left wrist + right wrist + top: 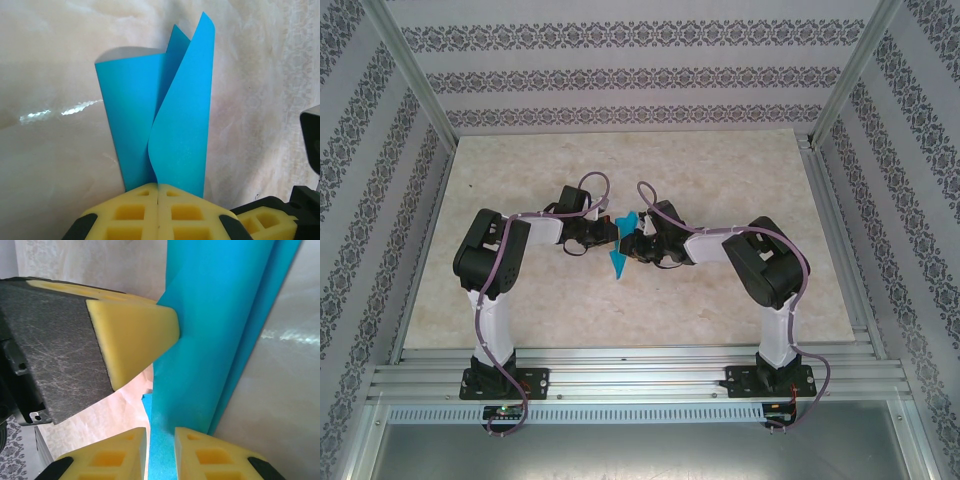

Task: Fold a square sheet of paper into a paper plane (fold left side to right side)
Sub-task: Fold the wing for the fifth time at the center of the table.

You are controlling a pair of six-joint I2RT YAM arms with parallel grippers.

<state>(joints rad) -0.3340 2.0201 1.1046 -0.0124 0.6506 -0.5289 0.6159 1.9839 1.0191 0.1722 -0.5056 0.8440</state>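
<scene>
Top view: the left arm [490,262] and the right arm [767,265] both rise from the near edge, bend at the elbow and reach inward, so the two tools meet nose to nose over the middle of the counter [720,180]. The blue paper [621,250] stands between the left tool [603,236] and the right tool [640,243], its point hanging toward the near edge.

Left wrist view: the left tool's yellow pads are pressed together on the paper's lower edge. The folded, curling layers rise away from the pads above the counter.

Right wrist view: the right tool's pads sit close on either side of the paper, with a gap between them. The left tool's pad tip touches the paper just beyond.
</scene>
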